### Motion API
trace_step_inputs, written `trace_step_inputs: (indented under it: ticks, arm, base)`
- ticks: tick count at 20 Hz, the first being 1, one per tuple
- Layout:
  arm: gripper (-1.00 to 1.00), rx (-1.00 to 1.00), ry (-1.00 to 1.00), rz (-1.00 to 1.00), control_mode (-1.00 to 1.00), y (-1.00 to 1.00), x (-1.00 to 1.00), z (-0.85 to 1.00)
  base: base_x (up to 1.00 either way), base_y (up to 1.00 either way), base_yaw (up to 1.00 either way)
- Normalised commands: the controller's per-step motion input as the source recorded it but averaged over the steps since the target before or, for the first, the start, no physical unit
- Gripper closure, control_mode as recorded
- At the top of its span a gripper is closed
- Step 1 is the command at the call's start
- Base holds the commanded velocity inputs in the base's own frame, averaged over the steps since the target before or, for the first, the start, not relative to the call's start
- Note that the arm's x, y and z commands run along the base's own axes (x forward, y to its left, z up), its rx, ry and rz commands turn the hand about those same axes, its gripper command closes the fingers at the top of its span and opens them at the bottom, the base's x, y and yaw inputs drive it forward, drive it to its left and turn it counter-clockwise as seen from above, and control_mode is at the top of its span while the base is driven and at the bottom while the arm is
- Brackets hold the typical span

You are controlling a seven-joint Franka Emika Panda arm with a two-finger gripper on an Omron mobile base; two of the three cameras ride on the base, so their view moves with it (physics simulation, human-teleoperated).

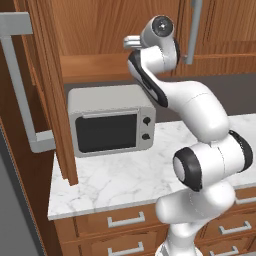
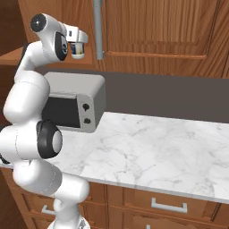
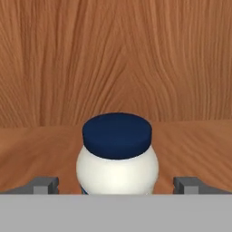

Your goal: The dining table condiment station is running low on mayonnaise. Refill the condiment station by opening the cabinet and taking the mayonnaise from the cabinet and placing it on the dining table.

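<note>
The mayonnaise point(image 3: 117, 154), a whitish jar with a dark navy lid, stands upright on the wooden shelf inside the cabinet point(image 1: 95, 67). My gripper point(image 3: 118, 186) is open, one fingertip point(image 3: 43, 185) on each side of the jar with a gap to its walls. In the right base view the hand reaches into the cabinet above the microwave, and the jar point(image 2: 78, 50) peeks out under the gripper point(image 2: 77, 44). The cabinet's left door point(image 1: 50, 90) stands swung open toward me. The dining table is out of view.
A grey microwave point(image 1: 110, 120) sits on the marble counter point(image 1: 125, 180) right below the open shelf. Wooden drawers point(image 1: 125, 220) run under the counter. The neighbouring cabinet door point(image 2: 156, 27) is closed, its grey bar handle point(image 2: 98, 27) close to the hand.
</note>
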Motion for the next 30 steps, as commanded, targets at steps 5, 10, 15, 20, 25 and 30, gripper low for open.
trace_step_inputs:
  ticks: [5,10,15,20,25,30]
  arm:
    - [-1.0,0.0,0.0,0.0,-1.0,0.0,0.31,0.0]
    - [-1.0,0.0,0.0,0.0,-1.0,0.0,0.28,0.0]
    - [1.0,0.0,0.0,0.0,-1.0,0.0,0.24,0.0]
    - [1.0,0.0,0.0,0.0,-1.0,0.0,0.08,0.0]
    - [1.0,0.0,0.0,0.0,-1.0,0.0,-0.03,0.0]
    - [1.0,-0.02,0.0,0.0,-1.0,0.28,-0.85,0.0]
  base:
    - [0.0,0.0,0.0]
    - [0.0,0.0,0.0]
    - [0.0,0.0,0.0]
    - [0.0,0.0,0.0]
    - [0.0,0.0,0.0]
    - [0.0,0.0,0.0]
